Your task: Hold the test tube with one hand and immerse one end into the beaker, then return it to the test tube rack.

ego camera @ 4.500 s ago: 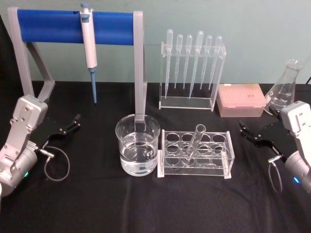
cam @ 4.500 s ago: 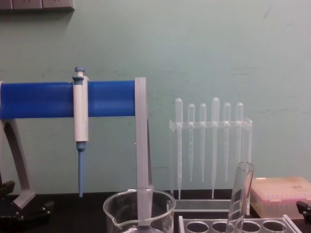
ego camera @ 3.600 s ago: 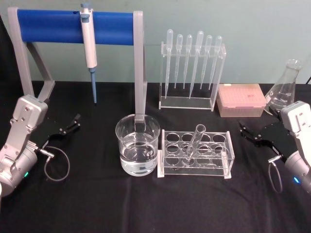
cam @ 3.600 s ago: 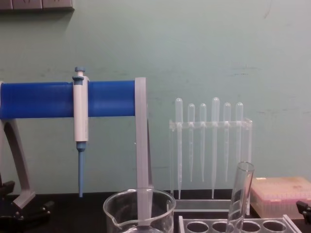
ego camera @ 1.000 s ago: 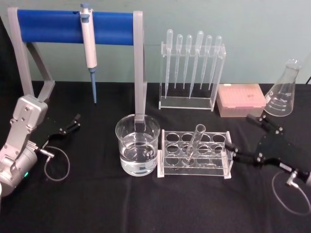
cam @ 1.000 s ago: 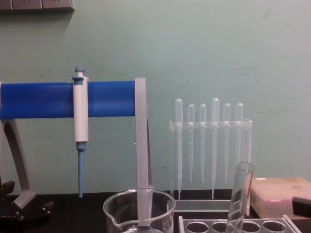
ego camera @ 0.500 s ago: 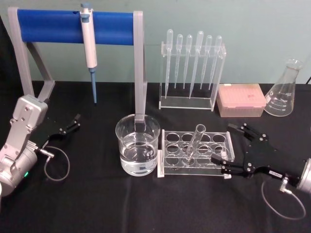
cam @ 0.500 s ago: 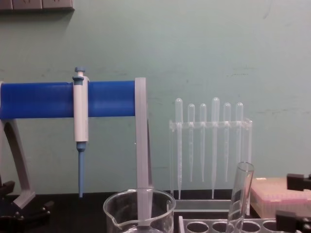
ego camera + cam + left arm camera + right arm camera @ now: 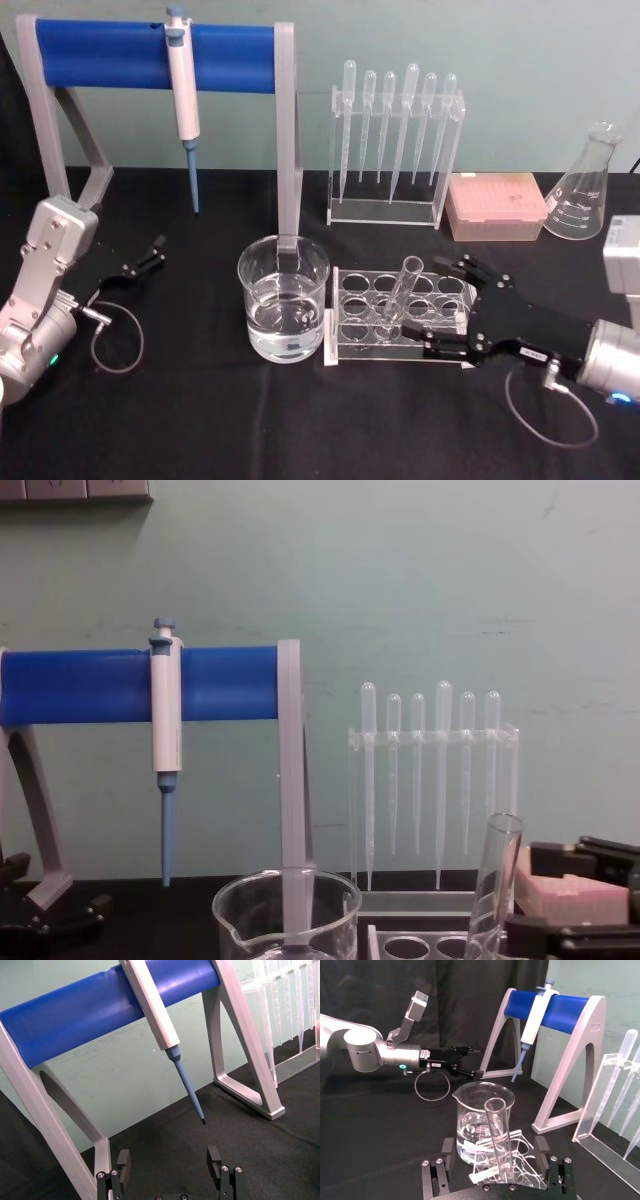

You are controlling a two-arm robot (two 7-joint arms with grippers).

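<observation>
The test tube (image 9: 398,294) stands tilted in a hole of the clear rack (image 9: 349,287) at the middle of the desk (image 9: 200,420), its open rim leaning toward 1 o'clock. The beaker (image 9: 283,310), partly filled with clear liquid, sits just beside the rack at its 9 o'clock. The right gripper (image 9: 422,300) reaches in low from the rack's 4 o'clock. Its fingers (image 9: 460,268) are spread wide, one over the rack's far side and one along its near edge. In the right wrist view the tube rises between them, touching neither. The left gripper (image 9: 150,252) rests at the desk's 9 o'clock, near the foot of the blue stand (image 9: 100,55) that carries a pipettor (image 9: 182,95), its fingers open and holding nothing.
</observation>
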